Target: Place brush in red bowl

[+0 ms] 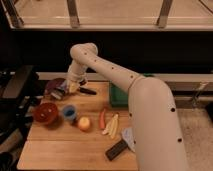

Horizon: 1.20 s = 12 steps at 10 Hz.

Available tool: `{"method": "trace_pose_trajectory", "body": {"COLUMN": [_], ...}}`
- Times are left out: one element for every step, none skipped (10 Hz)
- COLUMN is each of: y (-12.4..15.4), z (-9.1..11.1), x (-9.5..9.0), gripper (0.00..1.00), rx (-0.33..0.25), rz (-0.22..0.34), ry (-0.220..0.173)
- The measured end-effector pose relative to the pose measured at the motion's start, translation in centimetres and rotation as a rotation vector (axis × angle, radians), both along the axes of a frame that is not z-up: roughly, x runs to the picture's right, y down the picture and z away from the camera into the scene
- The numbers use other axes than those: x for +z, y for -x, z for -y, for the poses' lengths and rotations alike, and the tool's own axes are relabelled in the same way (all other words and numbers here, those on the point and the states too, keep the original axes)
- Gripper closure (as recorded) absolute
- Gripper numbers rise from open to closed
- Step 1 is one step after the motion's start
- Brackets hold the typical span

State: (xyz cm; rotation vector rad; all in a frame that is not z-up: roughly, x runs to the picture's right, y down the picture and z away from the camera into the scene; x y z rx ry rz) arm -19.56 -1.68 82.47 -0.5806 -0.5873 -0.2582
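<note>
My gripper (69, 90) hangs over the back left of the wooden table, just right of the dark purple bowl (53, 85). It is shut on the brush (89, 91), whose thin black handle sticks out to the right of the fingers. The brush's head shows to the left of the gripper. The red bowl (45, 113) sits lower left of the gripper, near the table's left edge, with nothing visible inside it.
A small blue cup (69, 113) stands right of the red bowl, then an orange fruit (84, 123), a carrot (102, 119) and pale yellow pieces (113, 126). A grey cleaver (121, 145) lies near the front. A green tray (117, 95) sits behind my arm.
</note>
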Motion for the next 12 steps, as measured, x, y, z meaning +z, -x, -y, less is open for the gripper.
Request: {"method": "trace_pose_trajectory", "body": {"y": [1.6,2.5,3.7,5.0,6.7,8.0,8.8,9.5,9.6,9.7,9.7,9.6], "z": [-0.3,-0.7,-1.2,-1.9,-2.9,-3.9,-4.7,-5.4,-6.1,-6.6,-7.1,-7.6], "x": [0.1,0.0,-0.2,-0.4,-0.6,-0.9,-1.0,-0.9,-0.5,0.0,0.8,1.5], "gripper": [1.0,1.0,1.0,1.0,1.0,1.0,1.0,1.0,1.0,0.99,0.91,0.82], "rx": [-0.01,-0.017,-0.024,-0.031,-0.044,-0.054,-0.061,-0.063,-0.061,-0.058,-0.048,-0.041], "rz": [0.044,0.068,0.095,0.117,0.138,0.149,0.158,0.163,0.16,0.154,0.142,0.131], "ry": [-0.005,-0.01,-0.021,-0.038,-0.062,-0.082,-0.094,-0.099,-0.097,-0.094,-0.085,-0.078]}}
